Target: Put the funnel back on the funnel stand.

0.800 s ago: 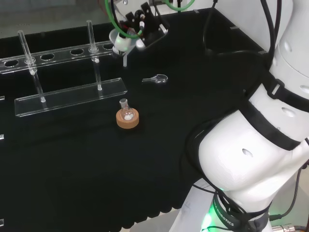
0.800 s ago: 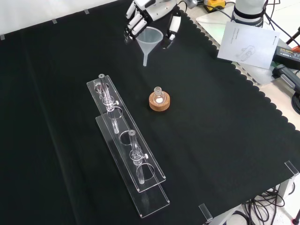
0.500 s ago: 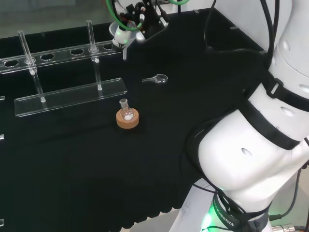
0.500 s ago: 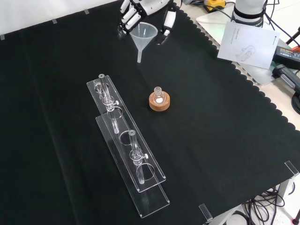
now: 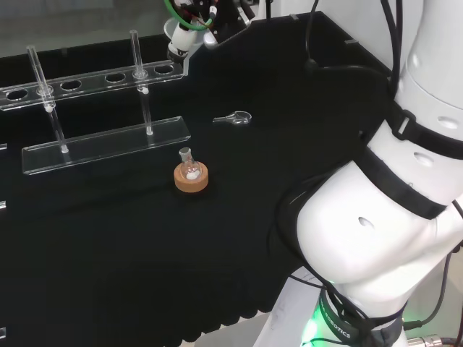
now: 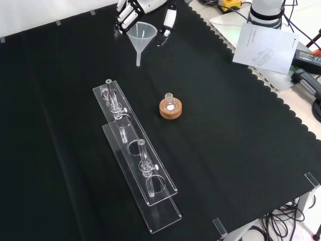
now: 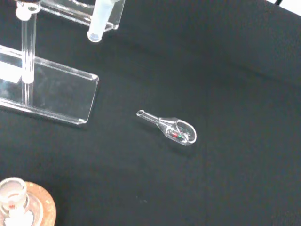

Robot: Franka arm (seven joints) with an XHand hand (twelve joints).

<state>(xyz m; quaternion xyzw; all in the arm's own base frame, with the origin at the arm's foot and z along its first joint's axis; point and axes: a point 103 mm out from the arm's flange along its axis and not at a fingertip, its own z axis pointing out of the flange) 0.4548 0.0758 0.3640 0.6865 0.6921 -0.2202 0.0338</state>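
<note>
The hand (image 6: 143, 7) has its fingers (image 6: 124, 16) curled round the rim of the clear plastic funnel (image 6: 140, 36), carried above the tabletop (image 6: 235, 150). The funnel's spout hangs straight down below the fingers, its long axis upright. The clear acrylic funnel stand (image 6: 135, 158) with its row of round holes lies below the fingers; in the head view the spout hangs close by the stand's end hole.

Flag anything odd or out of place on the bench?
Nothing spilled or broken. Only a small glass scoop lies loose on the cloth, apart from the funnel stand. The hand holds the funnel upright.
</note>
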